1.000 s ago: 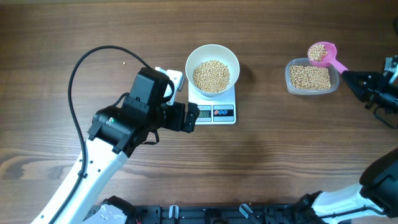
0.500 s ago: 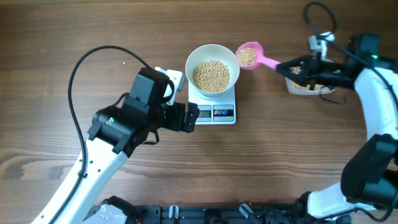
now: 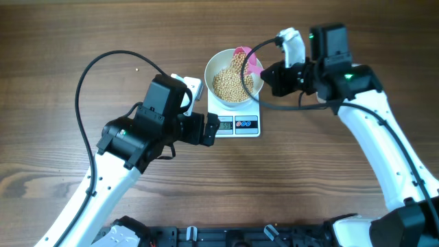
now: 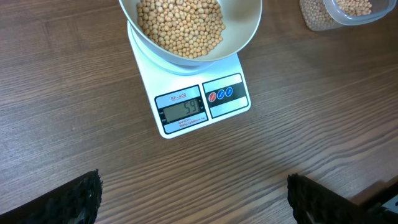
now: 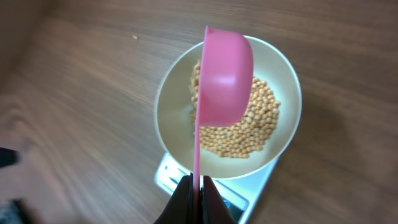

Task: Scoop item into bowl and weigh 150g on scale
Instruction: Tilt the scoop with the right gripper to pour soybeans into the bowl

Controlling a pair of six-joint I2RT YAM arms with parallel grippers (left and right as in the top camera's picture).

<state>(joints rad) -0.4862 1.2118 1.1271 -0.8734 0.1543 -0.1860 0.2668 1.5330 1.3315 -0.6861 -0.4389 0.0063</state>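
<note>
Beans (image 5: 249, 134) in bowl (image 5: 173, 124), beneath right hand (image 5: 195, 190) scoop (image 5: 225, 78)

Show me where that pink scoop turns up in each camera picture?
Overhead: the pink scoop is upper centre, tipped over the white bowl's right rim.
Left wrist: not in it.
Right wrist: centre of the picture, turned on edge above the beans, handle running down to the bottom edge.
Shared landmark: the white bowl, seen in all three.
</note>
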